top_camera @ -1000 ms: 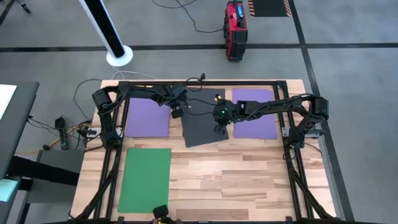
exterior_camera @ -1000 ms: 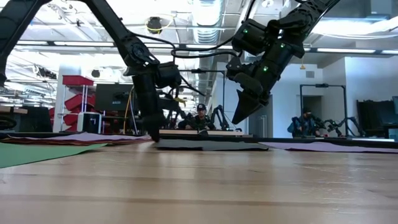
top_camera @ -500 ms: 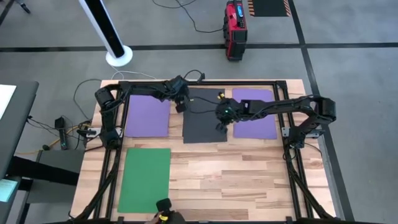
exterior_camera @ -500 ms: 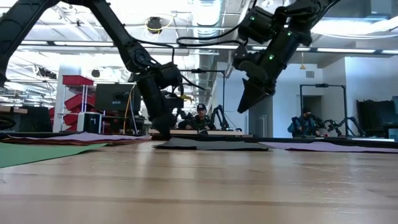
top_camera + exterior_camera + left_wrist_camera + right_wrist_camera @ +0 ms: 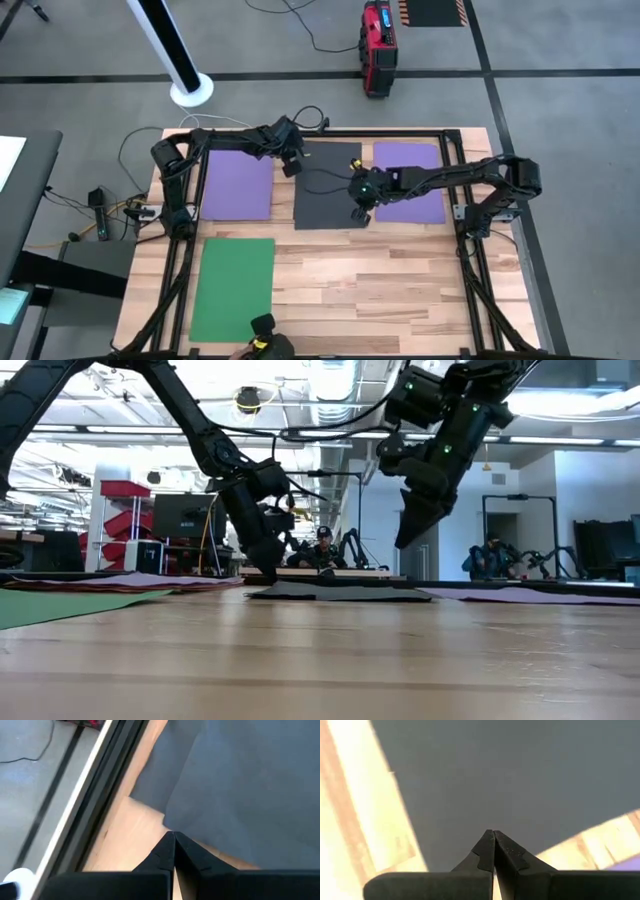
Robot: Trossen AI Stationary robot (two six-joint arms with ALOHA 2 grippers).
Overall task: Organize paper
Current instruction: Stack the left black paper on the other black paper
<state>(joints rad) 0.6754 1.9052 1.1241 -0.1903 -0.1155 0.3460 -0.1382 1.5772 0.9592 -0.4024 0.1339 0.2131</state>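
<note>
Paper lies in four piles on the pale wooden table (image 5: 400,280). Nearest the front edge is the green pile (image 5: 234,288), flat on the left side. Farther back, three piles sit in a row: a purple pile (image 5: 238,186) on the left, the dark grey pile (image 5: 325,200) in the middle and a second purple pile (image 5: 415,185) on the right, its inner edge just beside the grey one.

The right gripper (image 5: 361,212) hangs above the grey pile's right edge with its fingers pressed together and nothing between them; in the low view it (image 5: 404,541) is clear of the table. The left gripper (image 5: 291,168) is at the grey pile's far left corner, tips likewise closed and empty, down close to the table.

Beyond the table, on the floor, stands a red case (image 5: 379,48); I cannot read any writing on it. No containers show.
</note>
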